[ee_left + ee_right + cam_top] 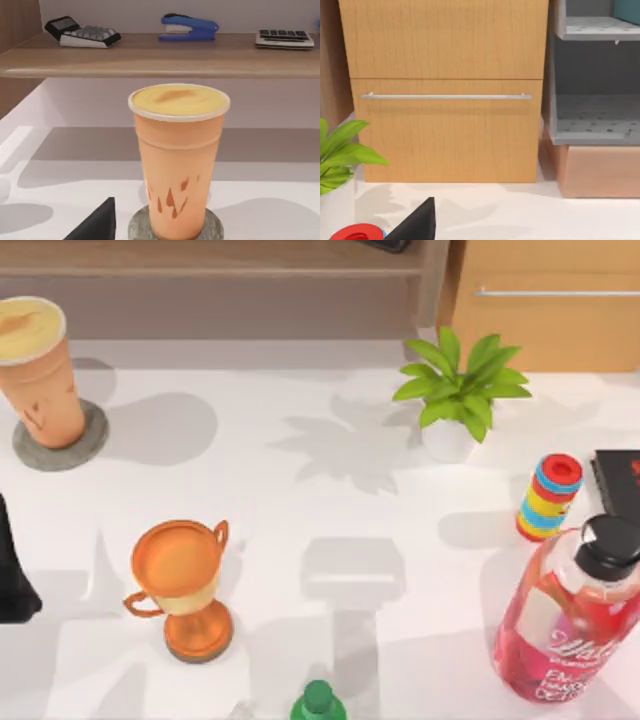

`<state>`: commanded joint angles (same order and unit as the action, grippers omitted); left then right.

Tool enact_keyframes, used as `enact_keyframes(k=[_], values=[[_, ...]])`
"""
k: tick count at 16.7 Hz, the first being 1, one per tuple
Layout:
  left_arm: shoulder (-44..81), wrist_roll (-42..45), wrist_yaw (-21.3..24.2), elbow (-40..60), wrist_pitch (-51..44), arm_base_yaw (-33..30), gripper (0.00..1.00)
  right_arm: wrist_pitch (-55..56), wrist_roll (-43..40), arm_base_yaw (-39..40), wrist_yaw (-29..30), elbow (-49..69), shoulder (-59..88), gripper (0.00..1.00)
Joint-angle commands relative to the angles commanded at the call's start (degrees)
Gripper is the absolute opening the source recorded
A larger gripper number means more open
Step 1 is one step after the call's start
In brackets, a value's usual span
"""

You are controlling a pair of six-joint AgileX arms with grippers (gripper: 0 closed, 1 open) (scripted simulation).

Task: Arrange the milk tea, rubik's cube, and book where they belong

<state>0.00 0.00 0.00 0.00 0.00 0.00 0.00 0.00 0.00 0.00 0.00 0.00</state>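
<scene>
I am watching the milk tea (37, 370) standing upright on its grey coaster (88, 440) at the bench's (300, 500) far left; I cannot tell my fingers' state, so I am planning slow, level retreats.

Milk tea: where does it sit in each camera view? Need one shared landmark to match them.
Top view: the milk tea stands upright at the table's far left, on a round grey coaster.
Left wrist view: the cup is centred, close up, below a wooden shelf.
Right wrist view: not in it; that camera faces a wooden drawer front.
Shared landmark: the grey coaster under the cup.
</scene>
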Motion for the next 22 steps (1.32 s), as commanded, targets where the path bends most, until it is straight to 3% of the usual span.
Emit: enact_keyframes(k=[5, 9, 22], values=[[0.0, 0.0, 0.0, 0.0, 0.0, 0.0, 1.0, 0.6, -0.1, -0.4, -0.6, 1.6, 1.8, 1.0], [0.0, 0.0, 0.0, 0.0, 0.0, 0.0, 1.0, 4.7, -0.2, -3.2, -3.3, 11.0, 12.6, 1.0], [0.0, 0.0, 0.0, 0.0, 0.0, 0.0, 1.0, 26.9, -0.4, -18.5, -17.3, 61.1, 89.2, 1.0]])
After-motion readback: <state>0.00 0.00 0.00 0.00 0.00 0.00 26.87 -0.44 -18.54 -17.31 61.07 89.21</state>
